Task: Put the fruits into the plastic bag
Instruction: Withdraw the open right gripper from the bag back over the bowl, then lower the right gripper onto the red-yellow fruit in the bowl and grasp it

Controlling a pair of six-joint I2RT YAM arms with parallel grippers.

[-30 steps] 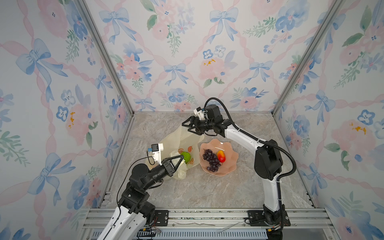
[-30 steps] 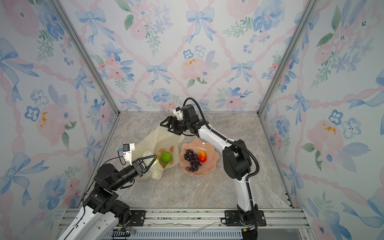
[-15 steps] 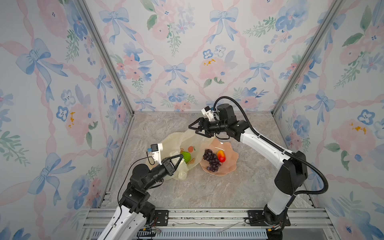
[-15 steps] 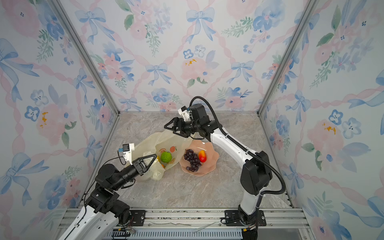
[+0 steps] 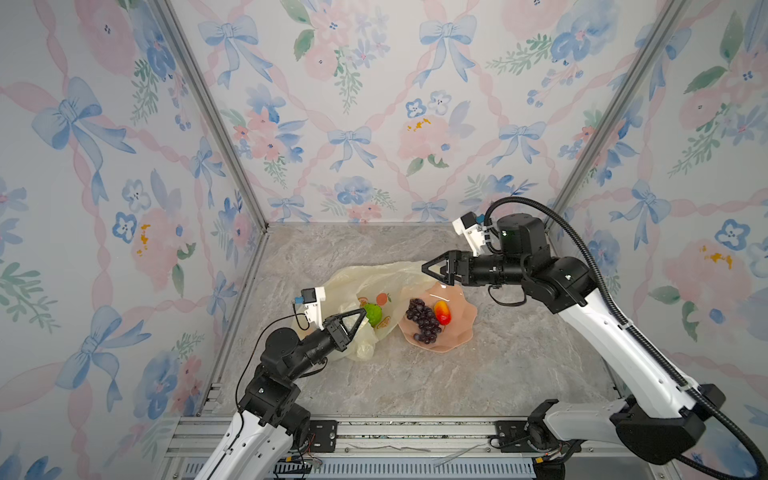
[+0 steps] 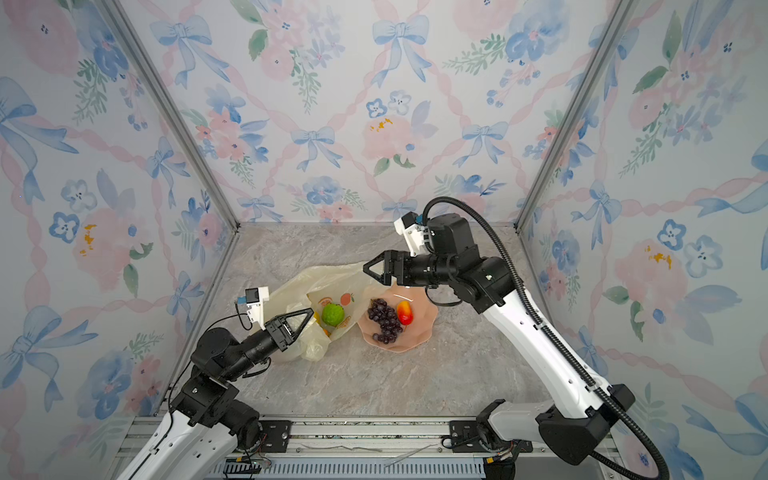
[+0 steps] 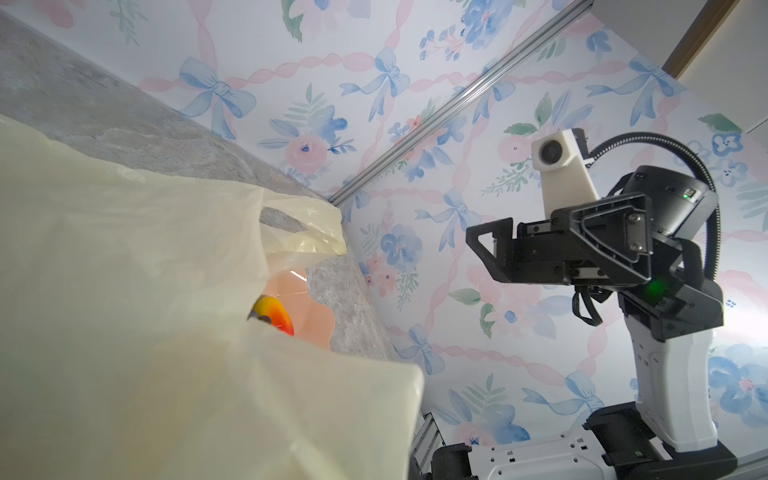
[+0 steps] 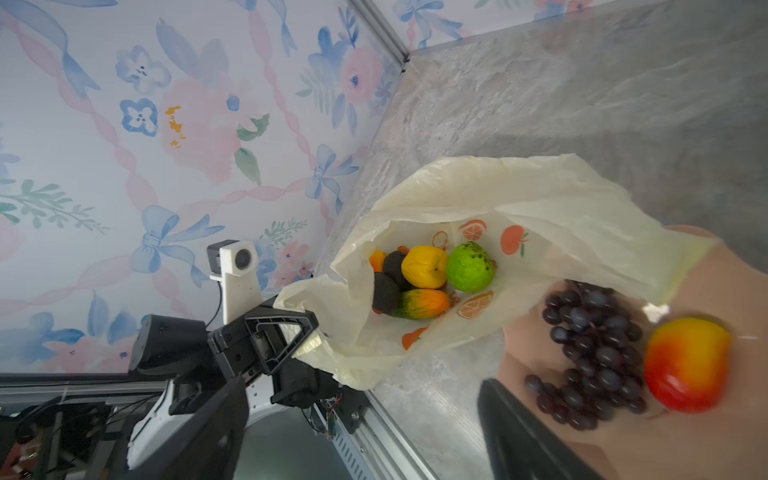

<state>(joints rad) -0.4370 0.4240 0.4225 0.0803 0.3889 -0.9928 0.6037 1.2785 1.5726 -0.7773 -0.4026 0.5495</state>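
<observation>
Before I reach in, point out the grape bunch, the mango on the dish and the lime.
grape bunch [image 5: 423, 320]: in a top view, middle of the cluster.
mango [image 5: 441, 312]: in a top view, its red-yellow middle.
lime [image 8: 470, 268]: right wrist view, centre of its green skin.

No readable text, label, brand, number or sign appears in any view; the plastic bag carries only printed orange-fruit pictures, with no lettering legible on it.
</observation>
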